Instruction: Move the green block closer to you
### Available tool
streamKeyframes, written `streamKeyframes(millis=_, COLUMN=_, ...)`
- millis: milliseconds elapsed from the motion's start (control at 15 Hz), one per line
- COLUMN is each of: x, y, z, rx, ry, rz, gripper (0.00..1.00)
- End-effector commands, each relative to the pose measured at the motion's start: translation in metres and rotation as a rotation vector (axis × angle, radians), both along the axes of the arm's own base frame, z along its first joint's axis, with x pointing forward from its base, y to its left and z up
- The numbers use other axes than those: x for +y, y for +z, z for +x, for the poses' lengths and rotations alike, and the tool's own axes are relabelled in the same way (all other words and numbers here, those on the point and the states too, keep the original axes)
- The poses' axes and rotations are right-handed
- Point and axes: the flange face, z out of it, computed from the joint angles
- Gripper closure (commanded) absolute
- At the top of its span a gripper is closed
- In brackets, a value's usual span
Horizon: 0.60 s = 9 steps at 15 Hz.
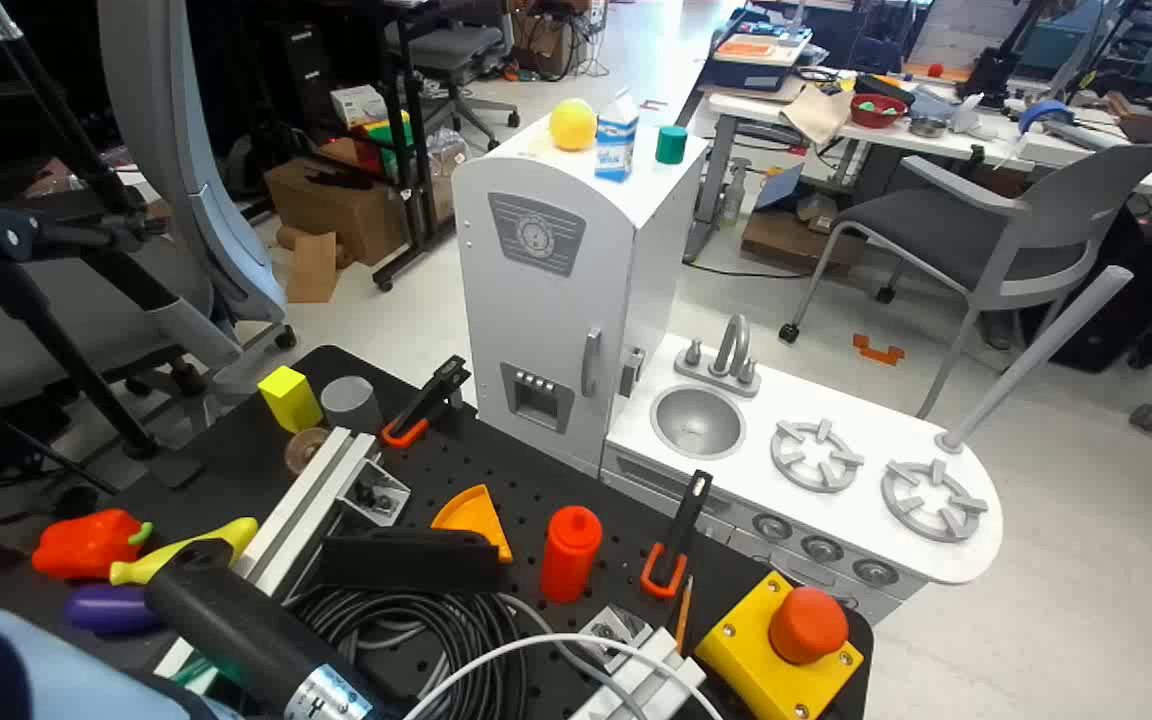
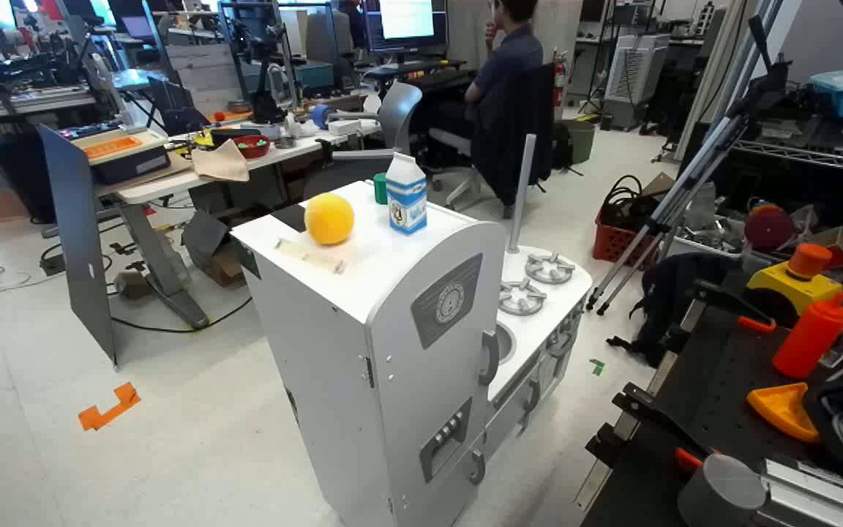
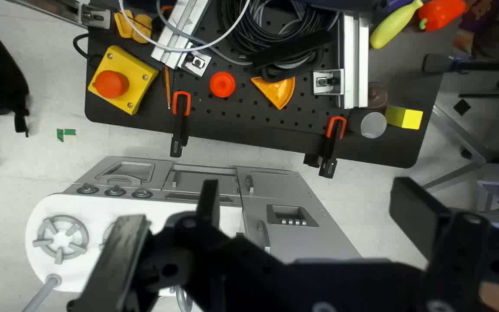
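Observation:
The green block point(image 1: 671, 144) stands on top of the tall white toy kitchen fridge point(image 1: 546, 320), near its back edge. A blue-and-white milk carton point(image 1: 616, 140) and a yellow ball point(image 1: 573, 124) stand beside it. In an exterior view the green block point(image 2: 380, 188) shows partly behind the carton point(image 2: 407, 195). My gripper point(image 3: 312, 210) is wide open with nothing between its fingers. In the wrist view it is above the scene, over the fridge front point(image 3: 293, 234). The fridge top and the green block are hidden there by the gripper body. The gripper does not show in either exterior view.
A black pegboard table point(image 3: 241, 138) faces the kitchen, with clamps, cables, a red bottle point(image 1: 571, 553), a yellow block point(image 1: 290, 398) and a yellow box with a red button point(image 1: 781, 650). The stove post point(image 1: 1036, 360) rises at the kitchen's far end.

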Motion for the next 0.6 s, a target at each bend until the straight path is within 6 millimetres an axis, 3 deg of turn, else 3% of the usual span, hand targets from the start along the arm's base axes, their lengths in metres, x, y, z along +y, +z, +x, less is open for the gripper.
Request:
streamKeyframes(millis=0, x=0.0001, y=0.0008, z=0.0002, rx=0.0, ry=0.0, rz=0.0, gripper=0.0)
streamKeyframes(millis=400, x=0.0, y=0.0013, z=0.0002, rx=-0.001, ry=0.0, rz=0.0, gripper=0.0)
streamKeyframes(millis=533, x=0.0007, y=0.0007, z=0.0095, rx=-0.013, ry=-0.019, rz=0.007, gripper=0.0)
